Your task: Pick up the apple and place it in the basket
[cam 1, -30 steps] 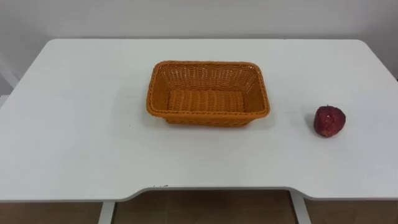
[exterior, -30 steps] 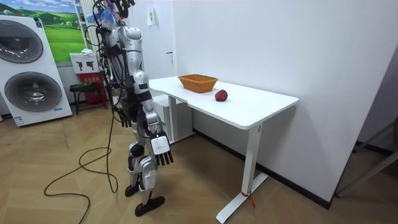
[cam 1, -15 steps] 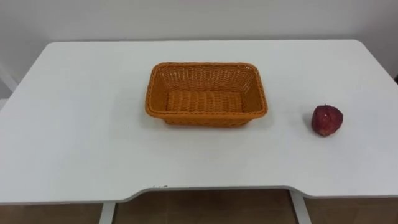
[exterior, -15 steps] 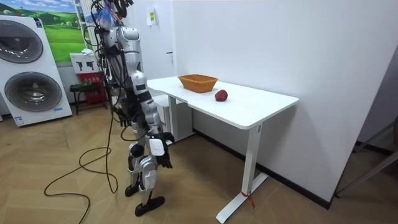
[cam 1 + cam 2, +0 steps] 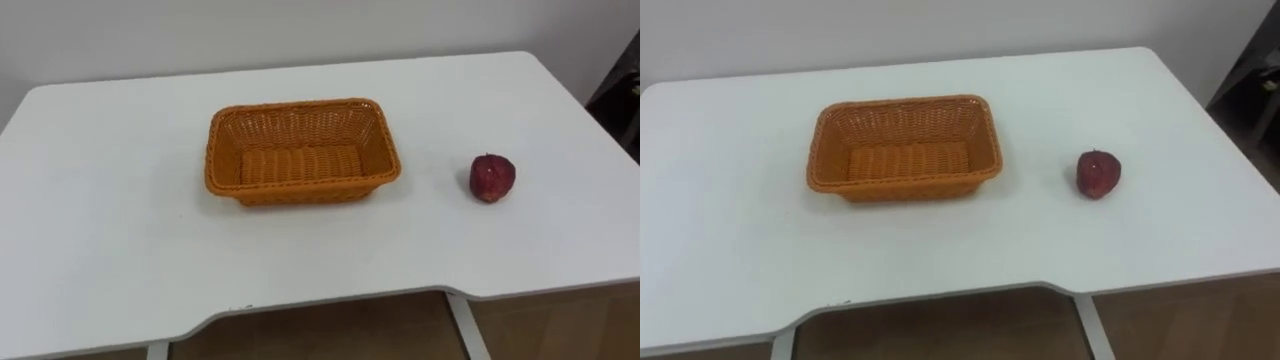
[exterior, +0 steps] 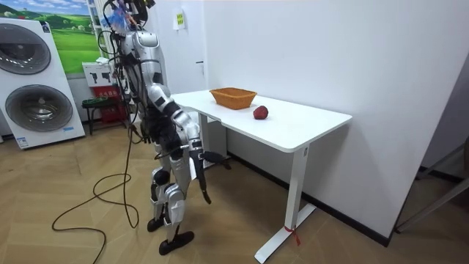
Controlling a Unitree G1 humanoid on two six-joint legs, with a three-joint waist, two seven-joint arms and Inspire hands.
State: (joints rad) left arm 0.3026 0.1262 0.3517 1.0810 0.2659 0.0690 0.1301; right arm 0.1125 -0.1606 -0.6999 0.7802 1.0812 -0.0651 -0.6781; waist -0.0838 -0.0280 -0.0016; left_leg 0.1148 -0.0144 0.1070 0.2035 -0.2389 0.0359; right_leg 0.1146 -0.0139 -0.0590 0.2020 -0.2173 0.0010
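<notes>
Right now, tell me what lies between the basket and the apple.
Nothing: between the basket and the apple there is just bare white table, and the two stand apart. Both eye views show it.

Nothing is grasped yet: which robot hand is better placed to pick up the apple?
Right, probably. The apple lies on the table on the robot's right, apart from the basket. The right robot hand, low by the table's front edge, could reach it without crossing the basket.
</notes>
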